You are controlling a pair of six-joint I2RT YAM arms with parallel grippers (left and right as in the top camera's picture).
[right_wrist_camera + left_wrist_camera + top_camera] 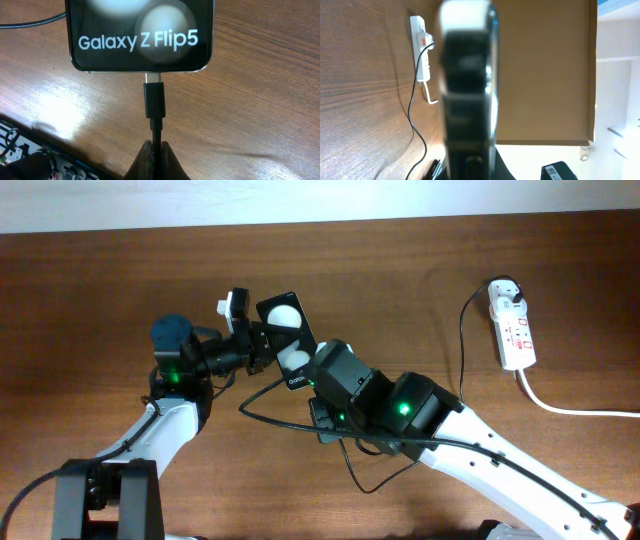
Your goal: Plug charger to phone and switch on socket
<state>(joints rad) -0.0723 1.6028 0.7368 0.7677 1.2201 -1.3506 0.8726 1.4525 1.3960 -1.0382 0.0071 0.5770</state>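
The phone (285, 320) is a black slab with two white round patches, held off the table by my left gripper (257, 342), which is shut on it. In the left wrist view the phone (467, 90) shows edge-on and blurred. My right gripper (155, 152) is shut on the charger cable just behind its dark connector (154, 100). The connector's metal tip sits at the phone's bottom port (152, 76), with a little metal showing. The phone face (140, 35) reads "Galaxy Z Flip5". The socket (515, 330) lies at the far right with the charger's white plug head (505, 290) in it.
The black charger cable (462, 350) runs from the plug down and under my right arm, looping on the table (350, 465). The socket's thick white cord (570, 408) trails off to the right. The socket also shows in the left wrist view (422, 50).
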